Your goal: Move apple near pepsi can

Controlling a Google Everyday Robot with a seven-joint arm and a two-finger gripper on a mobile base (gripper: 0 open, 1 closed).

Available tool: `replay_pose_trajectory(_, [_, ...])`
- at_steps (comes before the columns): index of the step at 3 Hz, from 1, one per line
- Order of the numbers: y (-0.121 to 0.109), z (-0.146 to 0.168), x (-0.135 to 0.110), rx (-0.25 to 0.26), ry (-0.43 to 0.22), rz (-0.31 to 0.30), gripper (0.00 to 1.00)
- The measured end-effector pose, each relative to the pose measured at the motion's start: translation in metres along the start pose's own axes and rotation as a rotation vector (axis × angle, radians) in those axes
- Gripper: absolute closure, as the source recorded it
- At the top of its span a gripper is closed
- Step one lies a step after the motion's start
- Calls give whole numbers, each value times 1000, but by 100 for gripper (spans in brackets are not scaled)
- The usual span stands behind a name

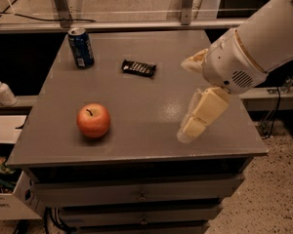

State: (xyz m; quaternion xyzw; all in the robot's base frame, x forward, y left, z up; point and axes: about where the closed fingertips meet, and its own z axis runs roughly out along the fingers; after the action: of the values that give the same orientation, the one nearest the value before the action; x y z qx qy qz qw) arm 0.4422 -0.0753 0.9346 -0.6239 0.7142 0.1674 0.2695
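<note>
The red-orange apple [93, 120] sits on the grey table [151, 96], near its front left. The dark blue pepsi can [81, 48] stands upright at the table's back left corner, well apart from the apple. My gripper [184, 100] hangs over the right half of the table, to the right of the apple and clear of it. It is open and empty, with one cream finger [201, 114] pointing down toward the front edge and the other up near the wrist.
A flat black candy bar wrapper [138, 68] lies at the back middle of the table. A white pump bottle [1, 90] stands on a low shelf to the left. Drawers sit under the tabletop. A rail runs behind the table.
</note>
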Motion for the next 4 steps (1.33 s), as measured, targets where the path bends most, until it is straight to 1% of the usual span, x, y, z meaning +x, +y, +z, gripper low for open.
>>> replay_pose_trajectory(1, [-7,39,-9,-11,-57,-18,0])
replay_pose_trajectory(2, [-25,78,-34,-5,-152,-56,0])
replay_pose_trajectory(3, [-34,105,-63,-12,-242,-85,0])
replay_pose_trajectory(4, [-32,125,-92,-33,-332,-100,0])
